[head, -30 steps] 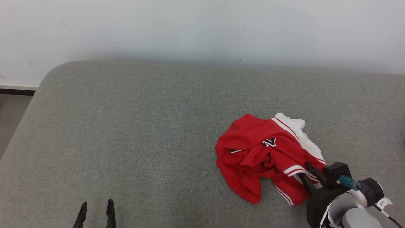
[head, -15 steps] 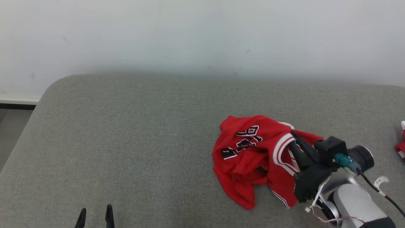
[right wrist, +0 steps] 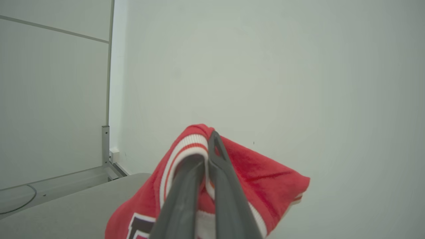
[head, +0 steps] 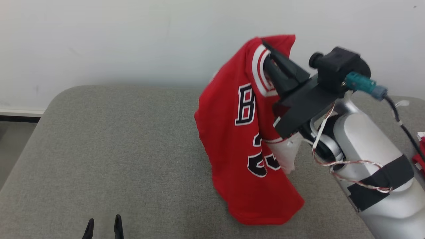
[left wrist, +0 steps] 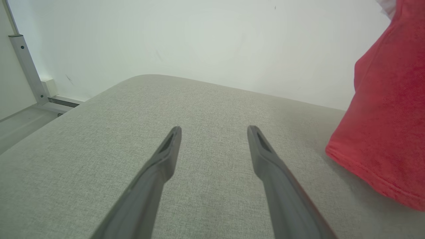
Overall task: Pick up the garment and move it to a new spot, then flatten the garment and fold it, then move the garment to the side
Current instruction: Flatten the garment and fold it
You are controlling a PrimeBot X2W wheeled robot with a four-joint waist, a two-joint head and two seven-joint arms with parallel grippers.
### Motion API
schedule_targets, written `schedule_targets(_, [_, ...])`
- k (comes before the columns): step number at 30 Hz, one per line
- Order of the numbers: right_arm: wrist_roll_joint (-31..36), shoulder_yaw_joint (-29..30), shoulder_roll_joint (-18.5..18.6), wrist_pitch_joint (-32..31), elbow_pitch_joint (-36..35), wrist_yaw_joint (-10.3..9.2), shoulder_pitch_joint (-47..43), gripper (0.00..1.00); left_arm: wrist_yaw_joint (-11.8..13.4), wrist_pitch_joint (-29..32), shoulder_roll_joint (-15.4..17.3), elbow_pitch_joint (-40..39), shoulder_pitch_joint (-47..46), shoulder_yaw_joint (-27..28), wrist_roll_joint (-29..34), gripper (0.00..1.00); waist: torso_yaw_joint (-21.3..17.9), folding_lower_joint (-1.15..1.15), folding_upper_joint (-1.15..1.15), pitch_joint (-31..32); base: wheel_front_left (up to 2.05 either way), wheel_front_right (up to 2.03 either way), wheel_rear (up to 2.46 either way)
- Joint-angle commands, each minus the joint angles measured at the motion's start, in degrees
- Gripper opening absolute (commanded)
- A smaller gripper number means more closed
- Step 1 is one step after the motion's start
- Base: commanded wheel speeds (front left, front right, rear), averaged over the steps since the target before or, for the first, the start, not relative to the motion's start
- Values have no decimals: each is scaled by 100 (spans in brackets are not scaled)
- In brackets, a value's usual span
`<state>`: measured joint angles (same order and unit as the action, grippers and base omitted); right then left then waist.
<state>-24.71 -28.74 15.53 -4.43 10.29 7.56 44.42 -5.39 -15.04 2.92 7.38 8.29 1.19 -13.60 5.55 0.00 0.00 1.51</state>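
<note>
The garment point(head: 239, 139) is a red jersey with white-striped trim and dark lettering. It hangs in the air from my right gripper point(head: 265, 54), which is shut on its striped edge, and its lower hem reaches down to the grey cushion point(head: 116, 149). In the right wrist view the two fingers press together on the garment's trim point(right wrist: 186, 146). My left gripper point(head: 103, 224) stands open low at the front left, nothing between its fingers. The left wrist view shows my left gripper point(left wrist: 214, 131) above bare cushion, with the garment's point(left wrist: 385, 126) hem hanging to its right.
The cushion's rounded left corner point(head: 49, 99) drops to the floor point(head: 13, 139) beside it. A white wall point(head: 132, 39) runs close behind the cushion. Another red and white item point(head: 421, 152) lies at the far right edge.
My right gripper has shut on the garment's striped edge and lifted it from a crumpled heap high above the cushion, so it now hangs lengthwise. The head camera has tilted. The left gripper stays put.
</note>
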Motion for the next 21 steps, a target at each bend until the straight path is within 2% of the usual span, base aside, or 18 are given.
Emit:
schedule_targets(1, [-38, 67, -4, 36, -11, -14, 65, 0, 18, -18, -6, -15, 64, 5, -24, 100, 40, 0, 0, 23, 0, 0, 0])
schedule_targets(7, [-11, 962, -245, 122, 59, -14, 95, 0, 36, -19, -8, -43, 161, 49, -40, 100, 104, 0, 0, 71, 0, 0, 0])
schedule_targets(13, [1007, 1937, -64, -238, 638, -14, -715, 0, 55, -18, -7, -102, 212, 62, -27, 100, 56, 0, 0, 51, 0, 0, 0])
schedule_targets(21, [2123, 2607, 171, -301, 1338, -14, -2178, 0, -2, -19, -7, -97, 107, -16, 15, 100, -95, 0, 0, -70, 0, 0, 0])
